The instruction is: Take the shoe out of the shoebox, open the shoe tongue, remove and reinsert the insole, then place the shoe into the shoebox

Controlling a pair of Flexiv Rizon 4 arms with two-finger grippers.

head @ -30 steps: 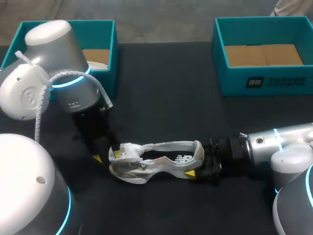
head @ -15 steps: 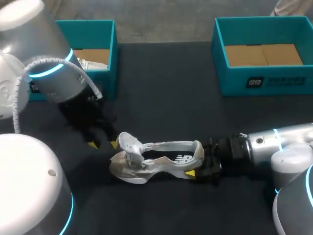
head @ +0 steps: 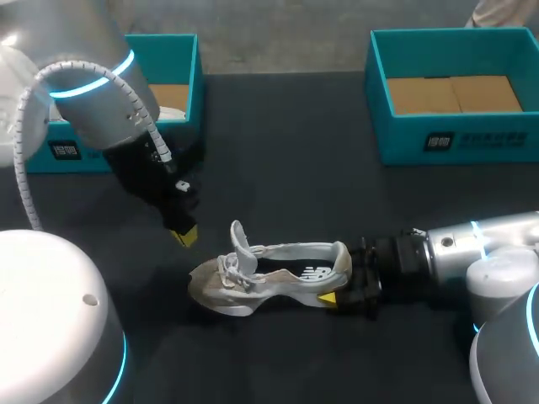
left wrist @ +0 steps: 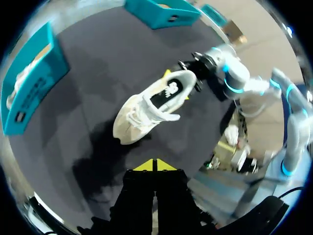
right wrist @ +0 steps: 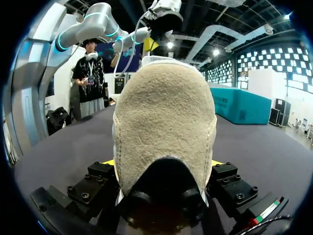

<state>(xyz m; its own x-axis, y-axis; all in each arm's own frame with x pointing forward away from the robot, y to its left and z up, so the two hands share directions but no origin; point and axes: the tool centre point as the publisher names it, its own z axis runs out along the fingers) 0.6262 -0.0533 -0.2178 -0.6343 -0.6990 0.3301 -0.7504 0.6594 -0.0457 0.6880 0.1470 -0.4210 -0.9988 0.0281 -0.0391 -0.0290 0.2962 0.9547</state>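
Now | right gripper (head: 338, 271) clamped on sneaker (head: 253, 282) heel | left gripper (left wrist: 154, 165) fingers together, sneaker toe ahead, untouched

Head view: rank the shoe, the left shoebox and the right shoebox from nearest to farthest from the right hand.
1. The shoe, heel held in the right hand.
2. The right shoebox, at the table's far right.
3. The left shoebox, at the far left.

I see the shoe (head: 269, 273) near the middle of the desk (head: 278, 168), toe to my left, heel to my right. My right hand (head: 341, 278) sits at the heel, one finger on each side. My left hand (head: 185, 236) hangs beyond the toe, apart from it. Left shoebox (head: 192, 84) back-left, right shoebox (head: 455, 139) back-right.
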